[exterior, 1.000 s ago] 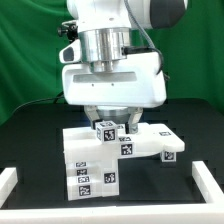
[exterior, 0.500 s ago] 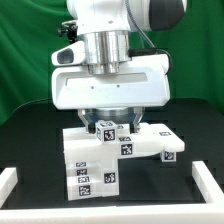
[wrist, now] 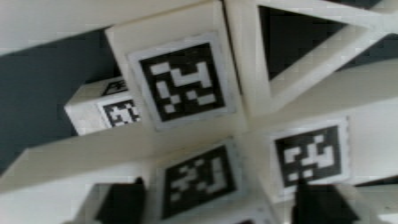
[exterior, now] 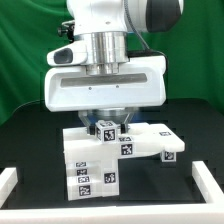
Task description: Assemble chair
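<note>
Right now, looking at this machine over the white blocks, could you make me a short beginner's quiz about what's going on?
1. True or false: the claw is directly above the white chair parts.
2. What colour is the surface the parts stand on?
   A. black
   B. red
   C. yellow
3. What pattern marks the small cube at the top of the stack?

Key:
1. True. The arm comes straight down onto the stack.
2. A. The table is black, with a green curtain behind.
3. A black-and-white square tag, also seen close up in the wrist view.
</note>
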Robot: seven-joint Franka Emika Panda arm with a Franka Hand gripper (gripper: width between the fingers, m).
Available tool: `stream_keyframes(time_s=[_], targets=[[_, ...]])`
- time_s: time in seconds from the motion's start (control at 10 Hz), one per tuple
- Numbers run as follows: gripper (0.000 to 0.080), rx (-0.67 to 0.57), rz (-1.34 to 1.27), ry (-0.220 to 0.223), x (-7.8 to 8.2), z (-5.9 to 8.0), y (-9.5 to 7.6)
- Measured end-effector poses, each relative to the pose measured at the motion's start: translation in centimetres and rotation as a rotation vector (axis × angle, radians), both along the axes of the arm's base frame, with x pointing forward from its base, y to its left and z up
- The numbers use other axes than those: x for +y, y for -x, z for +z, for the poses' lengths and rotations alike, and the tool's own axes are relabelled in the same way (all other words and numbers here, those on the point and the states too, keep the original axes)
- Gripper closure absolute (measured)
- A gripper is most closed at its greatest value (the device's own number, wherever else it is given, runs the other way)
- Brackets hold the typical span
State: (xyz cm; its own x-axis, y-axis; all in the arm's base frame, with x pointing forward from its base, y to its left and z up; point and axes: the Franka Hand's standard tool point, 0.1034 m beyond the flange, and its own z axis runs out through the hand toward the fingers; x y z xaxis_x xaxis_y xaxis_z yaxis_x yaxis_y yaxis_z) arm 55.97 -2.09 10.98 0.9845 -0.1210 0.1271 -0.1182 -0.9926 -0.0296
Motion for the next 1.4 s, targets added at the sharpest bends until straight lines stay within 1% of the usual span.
stream_keyframes(time_s=[0.1, 0.3, 0.4, 0.5, 0.9, 1.2, 1.3, 1.4], targets=[[0.0517, 0.001, -0.090, -0.013, 0.03, -0.01, 0.00], [0.0517, 0.002, -0.195, -0.027, 0.07, 0.00, -0.02], [0.0517, -0.002, -0.299, -0.048, 0.00, 0.02, -0.09], [0.0517, -0.006, -0.365, -0.057, -0.05, 0.03, -0.14], [0.0515, -0.005, -0.447, -0.070, -0.05, 0.05, -0.16], [0.0515, 0.010, -0.785, -0.119, -0.15, 0.09, -0.37], [0.0515, 0.012, -0.860, -0.137, -0.19, 0.10, -0.37], [0.0515, 0.018, -1.006, -0.168, -0.11, 0.12, -0.39]])
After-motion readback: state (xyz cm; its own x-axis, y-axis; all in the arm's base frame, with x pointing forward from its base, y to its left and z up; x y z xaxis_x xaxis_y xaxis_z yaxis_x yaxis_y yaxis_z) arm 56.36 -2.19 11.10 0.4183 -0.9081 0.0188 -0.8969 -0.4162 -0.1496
